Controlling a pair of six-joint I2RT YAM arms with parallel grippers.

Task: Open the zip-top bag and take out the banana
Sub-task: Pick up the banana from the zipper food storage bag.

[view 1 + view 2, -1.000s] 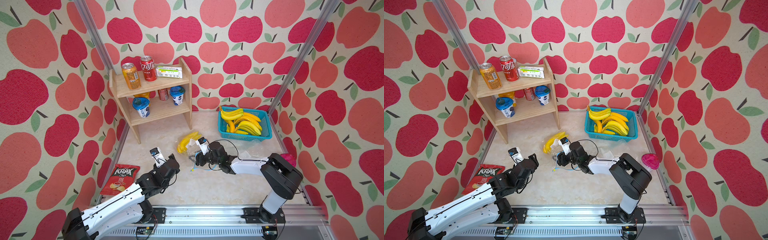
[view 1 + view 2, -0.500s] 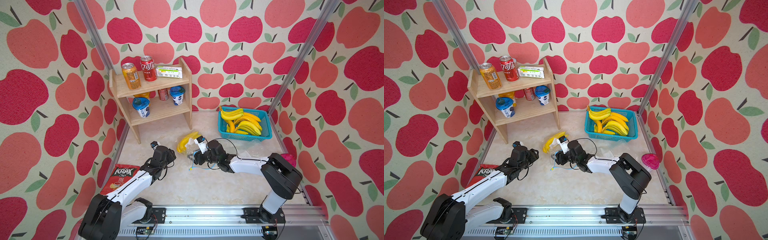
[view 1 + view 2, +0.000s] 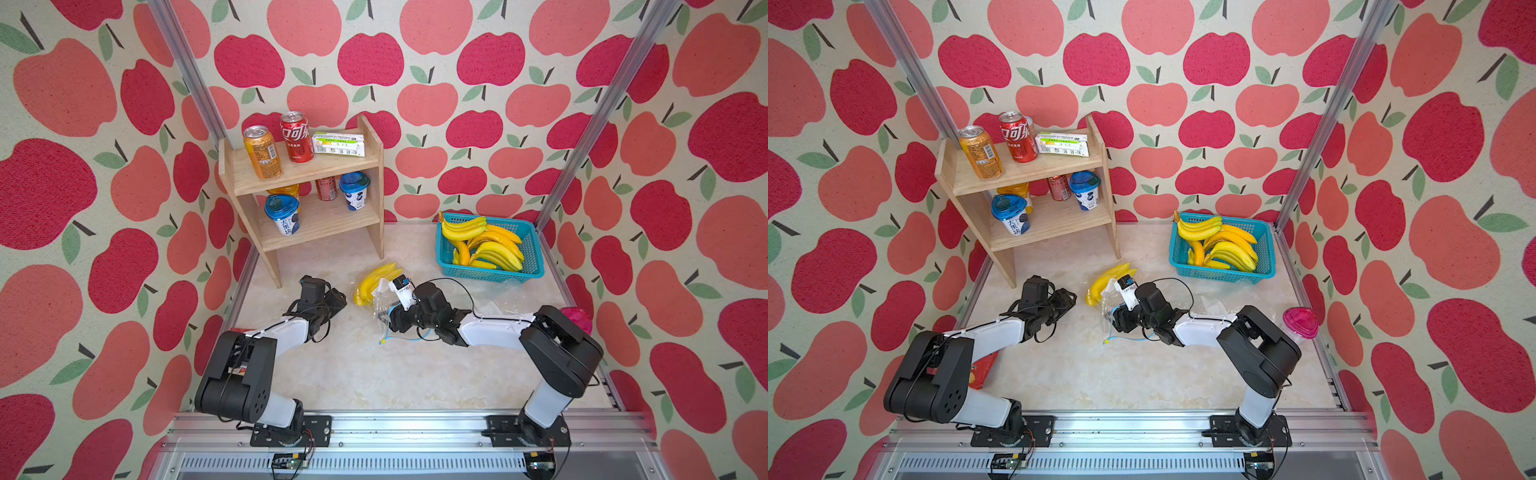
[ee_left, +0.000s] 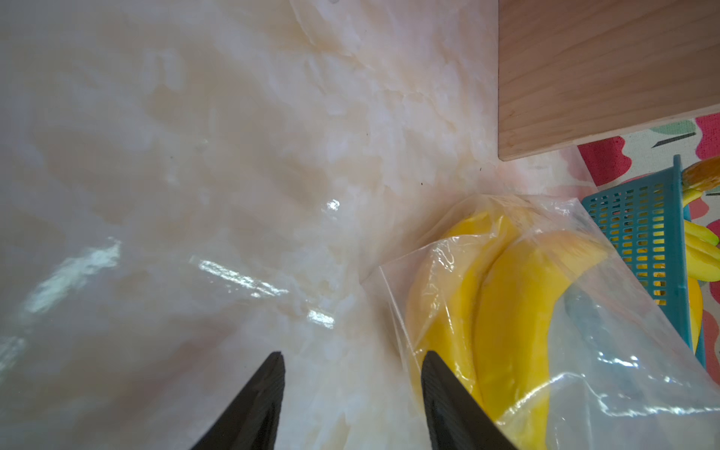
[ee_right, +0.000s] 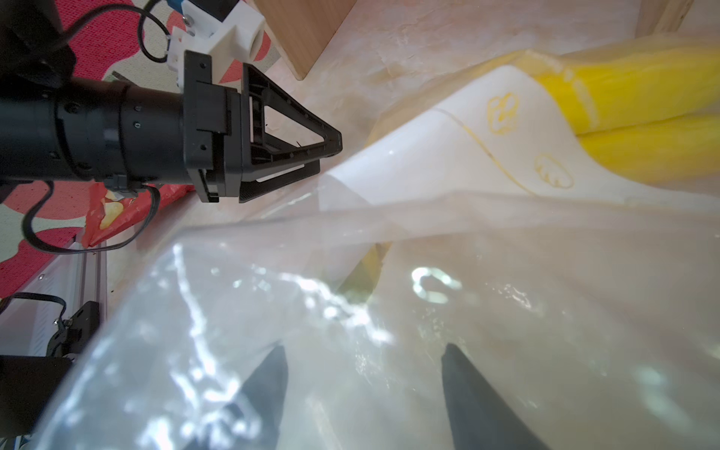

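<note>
The yellow banana [image 3: 370,285] lies inside the crumpled clear zip-top bag [image 3: 382,308] on the table [image 3: 353,374]. At its nine o'clock the left tool [image 4: 352,353] gapes empty, beside the plastic; at five o'clock the right tool [image 5: 364,350] spreads wide behind the film

Bare tabletop [image 3: 365,374] toward the rail, shelf [image 3: 316,226] close behind left hand [image 3: 340,298], zip-top bag [image 3: 380,301] just beside

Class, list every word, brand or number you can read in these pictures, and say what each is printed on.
"口可乐", white on the red can, top of the wooden shelf; the rest wraps out of sight.
"大果粒", on the nearer blue-lidded cup, lower board.
Orange can, green-and-white box, other cup: print too small to read.
Zip-top bag: yellow symbols only, no words.
</note>
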